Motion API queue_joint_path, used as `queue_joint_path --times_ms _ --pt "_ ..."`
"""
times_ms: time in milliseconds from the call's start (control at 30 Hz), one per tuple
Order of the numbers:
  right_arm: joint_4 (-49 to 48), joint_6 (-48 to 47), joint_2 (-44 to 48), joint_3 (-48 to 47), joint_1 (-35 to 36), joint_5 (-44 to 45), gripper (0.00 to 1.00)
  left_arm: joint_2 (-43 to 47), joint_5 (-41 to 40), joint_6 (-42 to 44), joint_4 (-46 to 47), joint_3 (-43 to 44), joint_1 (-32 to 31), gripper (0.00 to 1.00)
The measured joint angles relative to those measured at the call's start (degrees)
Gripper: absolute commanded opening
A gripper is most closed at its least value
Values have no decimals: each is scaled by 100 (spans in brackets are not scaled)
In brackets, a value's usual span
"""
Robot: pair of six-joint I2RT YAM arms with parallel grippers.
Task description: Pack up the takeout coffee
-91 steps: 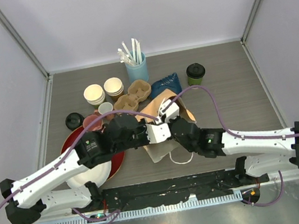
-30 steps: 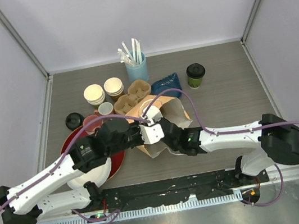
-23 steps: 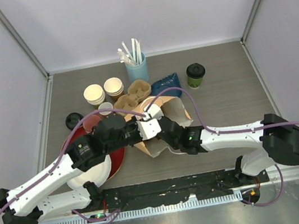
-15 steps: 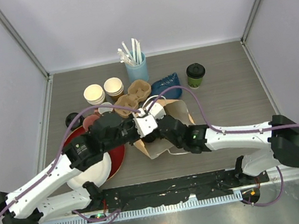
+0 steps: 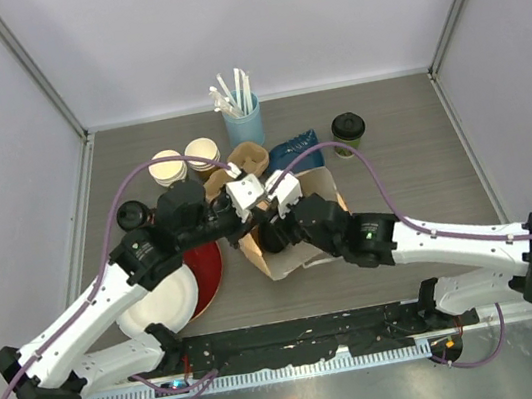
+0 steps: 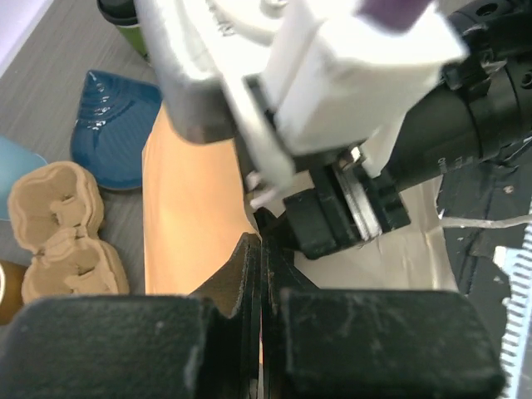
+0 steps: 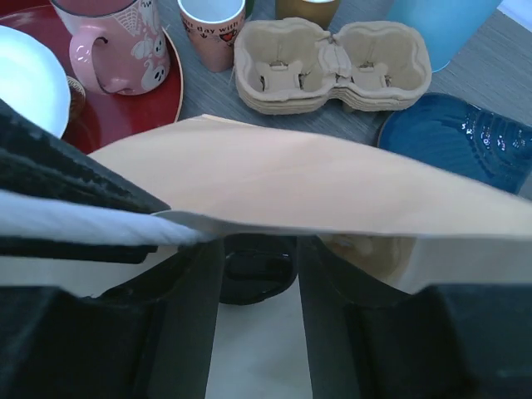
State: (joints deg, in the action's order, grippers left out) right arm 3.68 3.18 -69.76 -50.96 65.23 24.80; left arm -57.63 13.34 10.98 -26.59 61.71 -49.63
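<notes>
Currently being catalogued, item by item.

- Bag [image 5: 317, 189]: brown paper, at mid-table, mouth being held open. Its far rim is being pinched by the left gripper [image 6: 260, 246], whose fingers are pressed together on the paper.
- Right gripper [image 7: 258, 249]: being held at the bag's mouth with its fingers apart. Nothing is being clamped between them.
- Black lid [image 7: 253, 268]: round, being seen low inside the bag, just beyond the right gripper's fingers. Whatever is under it is hidden.
- Green cup [image 5: 347, 132]: black-lidded and upright, on the table at the far right, apart from the bag and near the blue dish [image 5: 296, 149].
- Second lid [image 5: 130, 217]: black, at the left, just beside the red plate [image 5: 206, 268]. Whether a cup is under it cannot be told.
- Carrier [image 7: 332, 54]: moulded pulp, two wells, lying just behind the bag.
- Pink mug [image 7: 112, 41]: being carried on the red plate.
- White plate [image 5: 161, 302]: being carried on the red plate, partly covered by the left arm.
- Stacked cups [image 5: 168, 166]: lidless, beside the carrier.
- Blue tumbler [image 5: 244, 122]: at the far edge, with straws in it.
</notes>
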Motion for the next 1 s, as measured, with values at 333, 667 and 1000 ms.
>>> queue_joint_path --times_ms 333,667,1000 --pt "1163 -28 551 -426 2 -756 49 -201 785 -800 -7 278 568 0" --pt "2194 17 758 -1012 -15 -2048 52 -621 1220 -1049 -592 1005 592 0" --pt "2424 33 876 -1093 -26 -1853 52 -1029 1370 -1060 -1325 1578 595 0"
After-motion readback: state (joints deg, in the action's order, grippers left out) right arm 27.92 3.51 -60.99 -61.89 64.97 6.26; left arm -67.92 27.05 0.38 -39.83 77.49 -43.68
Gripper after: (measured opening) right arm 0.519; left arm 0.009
